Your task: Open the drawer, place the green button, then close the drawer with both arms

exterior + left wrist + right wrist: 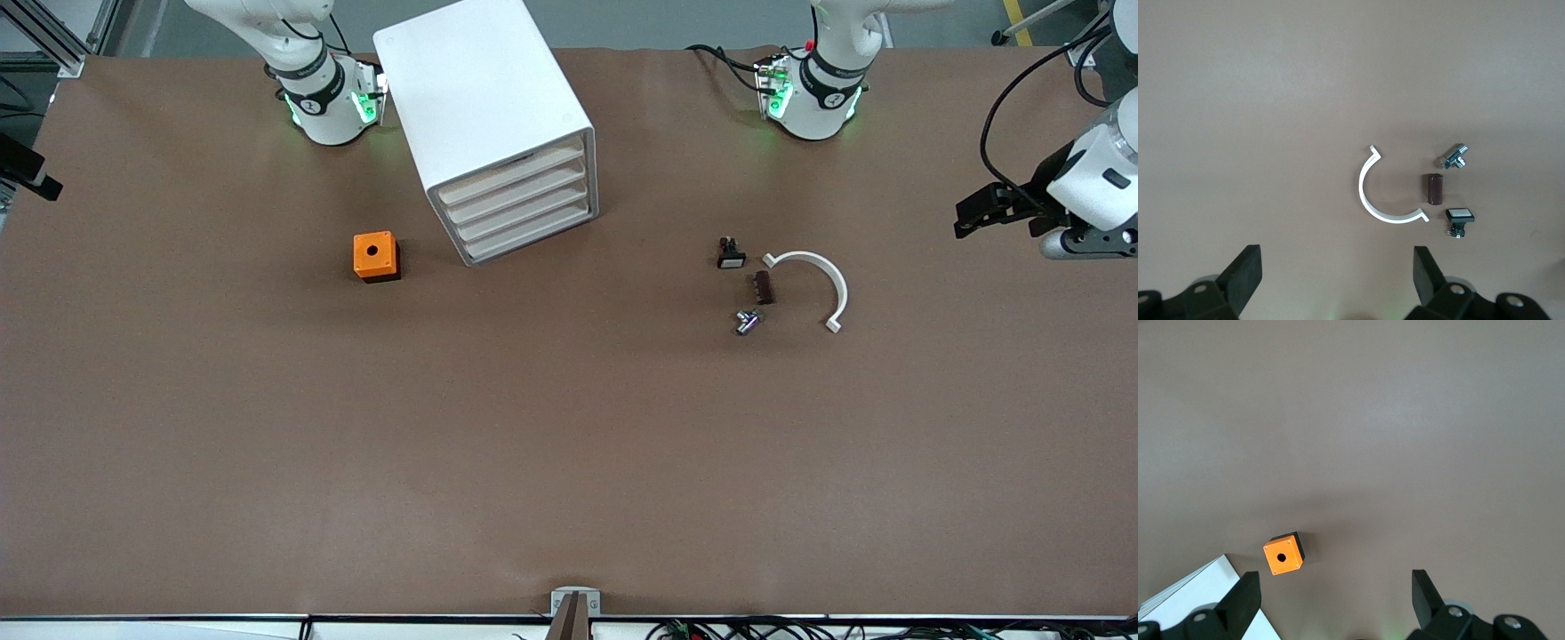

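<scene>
The white cabinet (484,107) stands near the right arm's base, and its lowest drawer (532,236) is shut like the three above it. The button (747,321) (1454,155), tiny and shiny with a dark body, lies toward the left arm's end, nearest the front camera in a small cluster. My left gripper (967,218) (1337,261) hangs high and open over the table's end past that cluster, holding nothing. My right gripper (1335,583) is open and empty, high over the table's other end, well past the orange box (1283,555).
The orange box with a hole (376,256) sits beside the cabinet. Around the button lie a black switch with a white face (731,256), a brown block (763,287) and a white curved strip (816,277).
</scene>
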Available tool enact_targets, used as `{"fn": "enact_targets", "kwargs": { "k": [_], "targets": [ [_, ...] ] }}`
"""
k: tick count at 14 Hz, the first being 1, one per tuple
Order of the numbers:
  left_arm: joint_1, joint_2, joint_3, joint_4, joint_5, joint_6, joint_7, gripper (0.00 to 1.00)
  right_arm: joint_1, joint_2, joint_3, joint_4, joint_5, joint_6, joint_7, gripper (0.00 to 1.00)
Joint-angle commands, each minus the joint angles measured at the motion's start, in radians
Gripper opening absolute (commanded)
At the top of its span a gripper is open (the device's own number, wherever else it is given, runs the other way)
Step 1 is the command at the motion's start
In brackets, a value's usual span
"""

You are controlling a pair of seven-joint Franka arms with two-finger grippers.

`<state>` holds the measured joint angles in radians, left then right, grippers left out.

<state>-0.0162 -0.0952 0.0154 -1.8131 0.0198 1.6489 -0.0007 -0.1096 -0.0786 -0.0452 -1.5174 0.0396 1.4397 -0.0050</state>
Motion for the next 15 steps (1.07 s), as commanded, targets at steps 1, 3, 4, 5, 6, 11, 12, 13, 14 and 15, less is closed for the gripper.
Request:
{"fn": "enact_targets", "kwargs": {
  "k": [1, 3, 4, 5, 6, 11, 12, 13, 14, 15],
  "targets": [
    [0.033, -0.023, -0.032, -0.018, -0.012, 0.02, 0.014, 1.0, -0.002, -0.024, 0.005, -0.021, 0.0, 0.007, 0.005, 1.0],
    [0.05, -0.023, -0.04, -0.018, -0.014, 0.032, 0.014, 1.0, -0.004, -0.024, 0.005, -0.021, 0.0, 0.007, 0.005, 1.0],
    [0.065, -0.023, -0.058, -0.018, -0.017, 0.034, 0.014, 1.0, -0.004, -0.024, 0.005, -0.021, 0.0, 0.007, 0.003, 1.0],
    [0.077, -0.021, -0.075, -0.017, -0.021, 0.035, 0.014, 1.0, -0.002, -0.024, 0.007, -0.021, -0.001, 0.007, 0.003, 1.0],
    [0.078, -0.02, -0.075, -0.011, -0.021, 0.04, 0.014, 1.0, -0.002, -0.024, 0.007, -0.021, -0.006, 0.007, 0.003, 1.0],
    [0.064, -0.009, -0.074, 0.034, -0.023, 0.038, 0.013, 1.0, 0.018, -0.024, 0.007, -0.021, -0.04, 0.011, 0.003, 1.0],
    [0.062, -0.009, -0.071, 0.046, -0.023, 0.035, 0.013, 1.0, 0.018, -0.026, 0.007, -0.023, -0.04, 0.01, 0.003, 1.0],
    [0.056, -0.008, -0.068, 0.06, -0.021, 0.032, 0.005, 1.0, 0.016, -0.026, 0.007, -0.023, -0.04, 0.011, 0.003, 1.0],
    [0.058, -0.008, -0.068, 0.07, -0.021, 0.031, 0.007, 1.0, 0.016, -0.026, 0.007, -0.023, -0.04, 0.013, 0.003, 1.0],
    [0.062, -0.009, -0.066, 0.084, -0.021, 0.031, 0.008, 1.0, 0.016, -0.026, 0.007, -0.023, -0.04, 0.013, 0.003, 1.0]
  ]
}}
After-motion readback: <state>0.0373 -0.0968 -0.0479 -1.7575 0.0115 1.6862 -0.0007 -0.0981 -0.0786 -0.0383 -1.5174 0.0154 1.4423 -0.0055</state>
